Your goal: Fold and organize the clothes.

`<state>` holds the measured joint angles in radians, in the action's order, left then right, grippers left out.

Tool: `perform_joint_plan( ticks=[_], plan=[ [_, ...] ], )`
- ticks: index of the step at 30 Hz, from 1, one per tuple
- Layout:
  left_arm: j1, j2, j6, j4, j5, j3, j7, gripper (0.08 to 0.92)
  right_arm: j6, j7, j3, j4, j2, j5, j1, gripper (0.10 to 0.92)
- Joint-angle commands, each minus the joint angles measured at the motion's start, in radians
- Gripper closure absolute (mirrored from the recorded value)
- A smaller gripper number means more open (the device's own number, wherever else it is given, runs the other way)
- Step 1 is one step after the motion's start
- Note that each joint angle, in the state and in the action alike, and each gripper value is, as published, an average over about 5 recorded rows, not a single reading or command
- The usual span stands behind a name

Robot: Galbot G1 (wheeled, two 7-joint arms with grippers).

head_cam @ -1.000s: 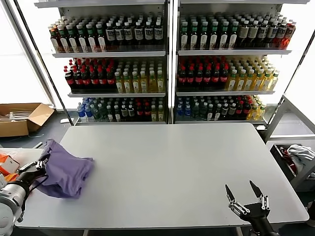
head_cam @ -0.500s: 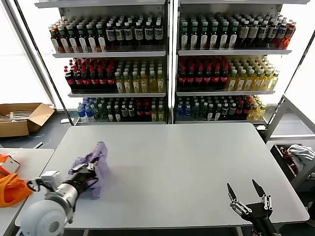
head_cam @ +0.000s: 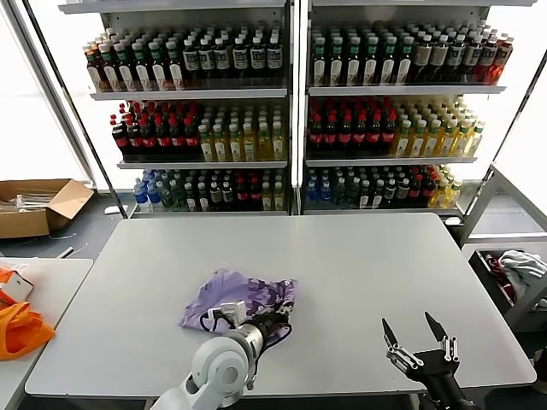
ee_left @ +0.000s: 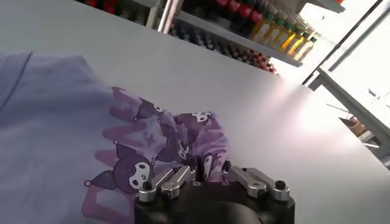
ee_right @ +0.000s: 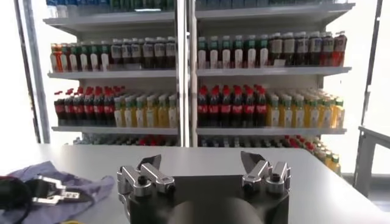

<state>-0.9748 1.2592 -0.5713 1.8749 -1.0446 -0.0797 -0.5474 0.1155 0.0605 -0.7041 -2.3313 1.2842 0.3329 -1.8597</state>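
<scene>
Lavender cotton, thin and floppy: the T-shirt (head_cam: 242,298) lies crumpled with its printed side showing, towards the front edge of the table (head_cam: 359,256), a little left of centre. Left gripper (head_cam: 275,324) is opening on a bunched fold at the shirt's right side. Right gripper (head_cam: 417,339) hovers spread wide and empty by the front right corner. It looks light and limp, so I'd pinch hems or shoulder seams and drag it flat.
</scene>
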Motion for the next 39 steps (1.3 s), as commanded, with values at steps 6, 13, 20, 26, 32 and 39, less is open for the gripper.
perform_joint_plan(
  ticks=[6,13,20,26,32,39],
  plan=[
    [0.103,0.011,0.016,0.081,-0.073,0.120,0.138,0.506,0.326,-0.241,0.346,0.146,-0.062,0.258,0.332,0.203],
    [0.007,-0.117,0.065,0.195,0.005,0.324,0.219,0.307,0.353,-0.288,0.532,0.341,0.000,0.373,0.554,0.203],
    [-0.120,-0.179,0.079,0.267,0.039,0.498,0.267,0.181,0.336,-0.282,0.647,0.482,0.049,0.339,0.668,0.219],
    [-0.179,-0.166,0.077,0.270,0.013,0.553,0.285,0.177,0.326,-0.279,0.679,0.510,0.051,0.338,0.696,0.371],
    [-0.203,-0.160,0.071,0.264,-0.022,0.586,0.321,0.177,0.290,-0.189,0.633,0.457,-0.008,0.244,0.652,0.544],
    [-0.225,-0.171,0.070,0.237,-0.019,0.619,0.339,0.177,0.353,-0.037,0.508,0.393,-0.113,0.111,0.616,0.752]
  ],
)
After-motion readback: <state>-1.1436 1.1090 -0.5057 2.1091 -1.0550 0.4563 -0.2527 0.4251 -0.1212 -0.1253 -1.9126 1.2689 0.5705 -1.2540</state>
